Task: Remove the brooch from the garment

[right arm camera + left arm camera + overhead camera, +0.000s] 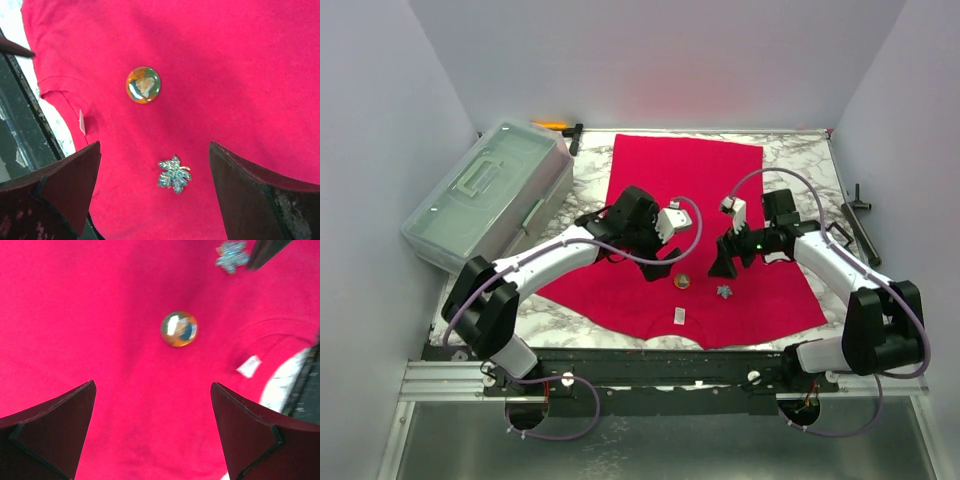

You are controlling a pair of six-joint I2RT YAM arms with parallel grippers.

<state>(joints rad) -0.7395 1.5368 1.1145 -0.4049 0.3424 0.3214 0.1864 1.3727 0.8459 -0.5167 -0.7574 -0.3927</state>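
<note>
The garment [690, 170], a bright red T-shirt, lies flat on the marble table, its neck and white label [680, 316] toward the near edge. Two pins sit on it: a glittery blue leaf-shaped brooch [725, 292] [174, 174] [231, 254] and a round orange-and-green badge [683, 282] [179, 329] [143, 84]. My right gripper [155, 145] [725, 262] hovers open just above the leaf brooch, which lies between its fingers, untouched. My left gripper [152, 385] [658, 262] is open over bare cloth, short of the round badge.
A clear plastic lidded box [485, 190] stands at the left beside the shirt. A black tool [860, 225] lies at the right edge and an orange-handled one [555, 125] at the back. The black frame rail [650, 360] runs just below the shirt's neck.
</note>
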